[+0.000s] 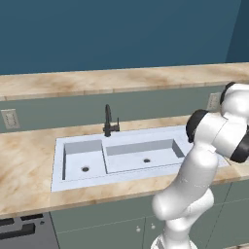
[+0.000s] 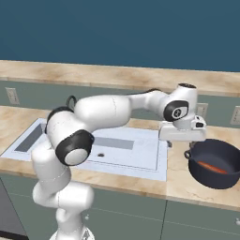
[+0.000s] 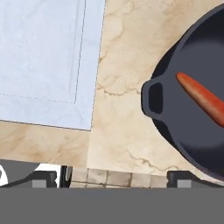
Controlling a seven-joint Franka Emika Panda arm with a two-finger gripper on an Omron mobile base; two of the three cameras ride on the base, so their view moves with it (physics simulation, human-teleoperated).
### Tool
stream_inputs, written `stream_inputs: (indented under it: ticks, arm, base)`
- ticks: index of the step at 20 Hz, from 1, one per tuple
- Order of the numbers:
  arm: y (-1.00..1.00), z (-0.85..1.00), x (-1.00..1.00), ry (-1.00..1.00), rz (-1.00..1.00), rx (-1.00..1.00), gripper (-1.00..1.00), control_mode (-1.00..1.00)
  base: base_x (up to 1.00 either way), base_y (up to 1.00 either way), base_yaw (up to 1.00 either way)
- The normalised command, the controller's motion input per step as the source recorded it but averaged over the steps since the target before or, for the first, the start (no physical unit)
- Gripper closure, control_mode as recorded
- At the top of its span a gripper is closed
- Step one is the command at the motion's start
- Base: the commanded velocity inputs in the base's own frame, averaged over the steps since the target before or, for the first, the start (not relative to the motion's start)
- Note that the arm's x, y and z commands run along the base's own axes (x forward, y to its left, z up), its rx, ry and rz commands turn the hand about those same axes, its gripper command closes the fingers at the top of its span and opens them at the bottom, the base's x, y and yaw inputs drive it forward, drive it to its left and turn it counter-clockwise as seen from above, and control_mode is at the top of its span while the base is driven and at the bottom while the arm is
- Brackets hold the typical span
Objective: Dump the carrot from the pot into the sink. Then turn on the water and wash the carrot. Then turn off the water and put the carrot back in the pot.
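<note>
The dark pot (image 2: 215, 161) stands on the counter just right of the sink (image 2: 140, 164), and the orange-red carrot (image 2: 213, 167) lies inside it. My gripper (image 2: 180, 141) hangs above the counter by the pot's left handle, between sink and pot. In the hand view my gripper (image 3: 113, 177) is open over bare counter. The pot's handle (image 3: 153, 98) and the carrot (image 3: 201, 98) lie to the upper right, the sink's rim (image 3: 43, 65) to the left. The double-basin sink (image 1: 136, 133) is dry, and no water runs from the black faucet (image 1: 108, 121).
A raised stone ledge (image 1: 97, 80) runs behind the counter, above a grey-green backsplash with wall outlets (image 1: 9, 118) (image 2: 202, 110). A dark stove corner (image 1: 19, 228) sits at the lower left. My arm's elbow (image 1: 214, 131) arcs over the sink's right end.
</note>
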Motion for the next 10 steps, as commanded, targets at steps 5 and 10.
stream_inputs:
  ticks: [5,10]
  arm:
    - [-0.21,-0.21,0.28,0.00,0.00,0.01,-1.00,-1.00]
    - [-0.17,-0.29,0.27,0.00,0.00,0.00,-1.00,-1.00]
  base:
    - [0.00,0.00,0.00]
    - [0.00,0.00,0.00]
